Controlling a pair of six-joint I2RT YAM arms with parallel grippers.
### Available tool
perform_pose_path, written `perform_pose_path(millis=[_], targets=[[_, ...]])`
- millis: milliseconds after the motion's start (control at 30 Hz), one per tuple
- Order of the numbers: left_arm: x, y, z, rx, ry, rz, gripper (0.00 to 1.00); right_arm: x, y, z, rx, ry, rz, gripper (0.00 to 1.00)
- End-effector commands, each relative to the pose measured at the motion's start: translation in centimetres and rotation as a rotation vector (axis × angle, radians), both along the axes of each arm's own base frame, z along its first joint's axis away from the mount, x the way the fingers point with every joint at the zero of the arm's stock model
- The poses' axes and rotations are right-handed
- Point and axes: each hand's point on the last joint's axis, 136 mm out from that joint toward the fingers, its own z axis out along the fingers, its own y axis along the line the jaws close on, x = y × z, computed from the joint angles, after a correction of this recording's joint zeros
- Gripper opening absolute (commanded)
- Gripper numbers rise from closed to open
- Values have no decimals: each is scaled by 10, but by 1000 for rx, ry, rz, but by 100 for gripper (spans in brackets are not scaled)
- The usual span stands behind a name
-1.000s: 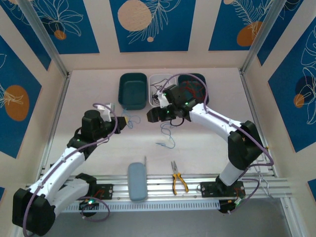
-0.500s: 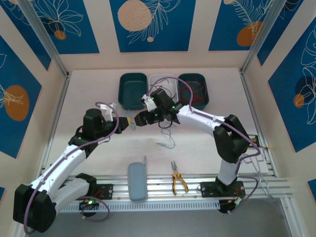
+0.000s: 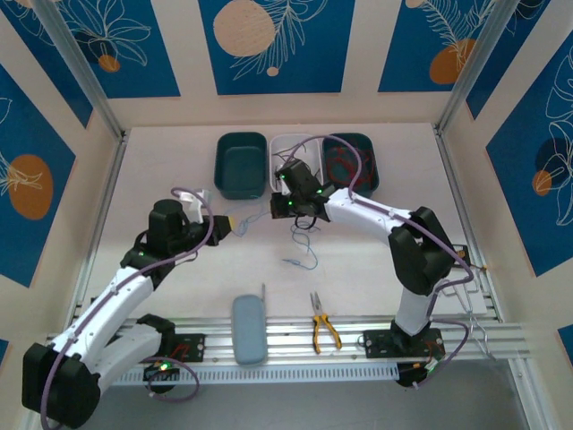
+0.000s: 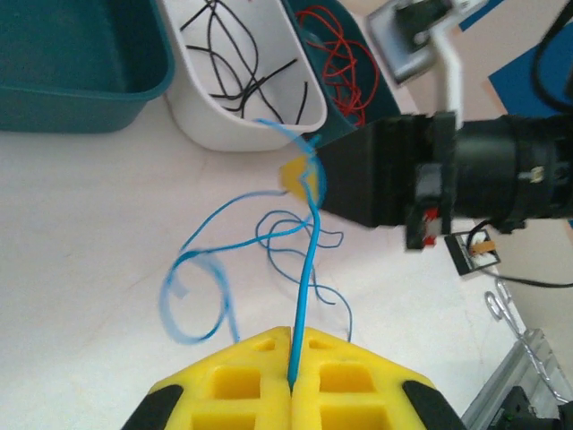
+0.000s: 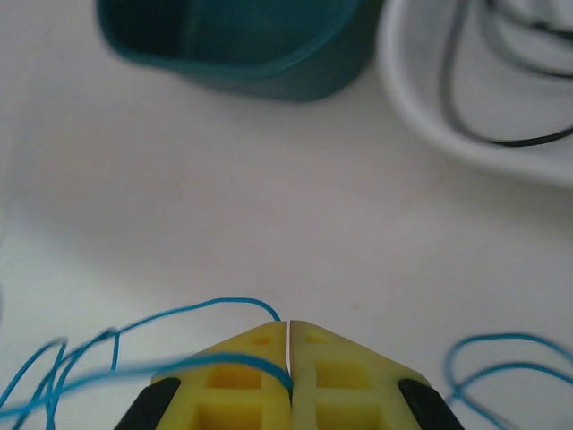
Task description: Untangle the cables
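A light blue cable [image 4: 309, 242] hangs slack between my two grippers above the table. My left gripper [image 4: 291, 339] is shut on one end of it, seen from above at the left gripper [image 3: 232, 222]. My right gripper [image 5: 288, 330] is shut on the same blue cable [image 5: 215, 309], close to the right of the left one at the right gripper [image 3: 269, 211]. More blue cables [image 3: 305, 249] lie looped on the table under it. Black cables [image 4: 240, 63] lie in the white tray [image 3: 278, 143]. Red cables [image 4: 345, 63] fill the right teal bin [image 3: 371, 176].
An empty teal bin [image 3: 242, 166] stands left of the white tray at the back. Near the front rail lie a grey-blue case [image 3: 249, 329] and yellow-handled pliers [image 3: 324, 332]. The right arm's black wrist [image 4: 403, 175] hangs close in front of the left gripper.
My right gripper swung left toward the left gripper, eased back slightly, and closed from open onto the blue cable. The left gripper stayed shut and barely moved.
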Motion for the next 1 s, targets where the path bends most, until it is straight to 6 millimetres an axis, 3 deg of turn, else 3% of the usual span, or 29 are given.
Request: perform_pose_path(millis=[0,300,467,567,700,800,967], targets=[[0,22,-1,129,-9,68,0,8,-37,20,-108,-78,-145,1],[0,90,-18,407,49,356,0,12,-101,40,-267,-141,-324,0],[-3,118,-10,488,27,478,0,9,-137,56,-313,-179,-423,7],[-2,118,4,473,-43,475,0,6,-155,63,-362,-210,-476,13],[0,100,29,385,-171,403,0,6,-174,73,-419,-250,-542,17],[-1,94,38,339,-219,384,0,8,-175,78,-415,-267,-549,18],[0,100,43,362,-216,414,0,9,-180,83,-429,-283,-569,20]])
